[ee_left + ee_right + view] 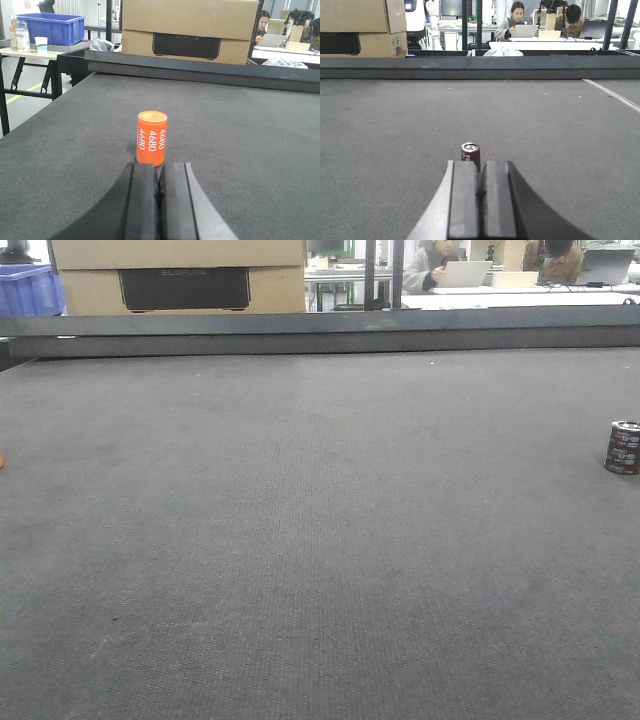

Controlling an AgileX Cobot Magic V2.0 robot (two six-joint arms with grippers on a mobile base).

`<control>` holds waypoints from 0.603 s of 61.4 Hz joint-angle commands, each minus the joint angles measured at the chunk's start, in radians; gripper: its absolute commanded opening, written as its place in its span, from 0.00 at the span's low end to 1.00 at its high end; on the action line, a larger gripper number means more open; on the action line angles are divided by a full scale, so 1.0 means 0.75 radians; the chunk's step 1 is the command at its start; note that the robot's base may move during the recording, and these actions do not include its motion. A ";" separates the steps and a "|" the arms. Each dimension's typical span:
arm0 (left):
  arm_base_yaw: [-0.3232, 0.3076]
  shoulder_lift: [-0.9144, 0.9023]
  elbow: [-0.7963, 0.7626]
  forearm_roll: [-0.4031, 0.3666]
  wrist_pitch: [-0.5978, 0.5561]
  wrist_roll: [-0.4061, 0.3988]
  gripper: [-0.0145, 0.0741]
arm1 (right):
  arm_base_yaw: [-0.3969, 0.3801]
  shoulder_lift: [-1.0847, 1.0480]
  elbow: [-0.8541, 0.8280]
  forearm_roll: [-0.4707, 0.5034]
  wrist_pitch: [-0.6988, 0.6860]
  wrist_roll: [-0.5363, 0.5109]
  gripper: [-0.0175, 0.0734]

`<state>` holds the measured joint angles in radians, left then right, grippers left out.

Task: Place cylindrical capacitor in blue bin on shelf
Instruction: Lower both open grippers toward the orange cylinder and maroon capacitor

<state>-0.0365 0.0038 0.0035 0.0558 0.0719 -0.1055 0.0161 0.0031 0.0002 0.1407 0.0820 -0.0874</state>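
Big dark grey felt tabletop [300,540] fills pretty much every view, with a cardboard box [190,30] sitting past its far edge. Left gripper [159,172] has its pads pressed flat together with nothing in them. An orange cylinder [151,137] printed 4680 stands upright just beyond its tips. Right gripper [481,170] is closed up the same way, empty. The cylindrical capacitor [471,152] stands upright on the felt right in front of those tips, a bit left of the seam. They don't touch.
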 commanded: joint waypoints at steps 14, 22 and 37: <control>0.000 -0.005 -0.005 -0.005 -0.044 0.003 0.04 | -0.005 -0.004 0.000 -0.004 -0.041 -0.002 0.03; 0.000 -0.005 -0.005 -0.005 -0.087 0.003 0.04 | -0.005 -0.004 0.000 -0.004 -0.041 -0.002 0.03; 0.000 -0.005 -0.005 -0.005 -0.158 0.003 0.04 | -0.005 -0.004 0.000 -0.004 -0.062 -0.002 0.03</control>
<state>-0.0365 0.0038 0.0035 0.0558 0.0000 -0.1055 0.0161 0.0031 0.0002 0.1407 0.0678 -0.0874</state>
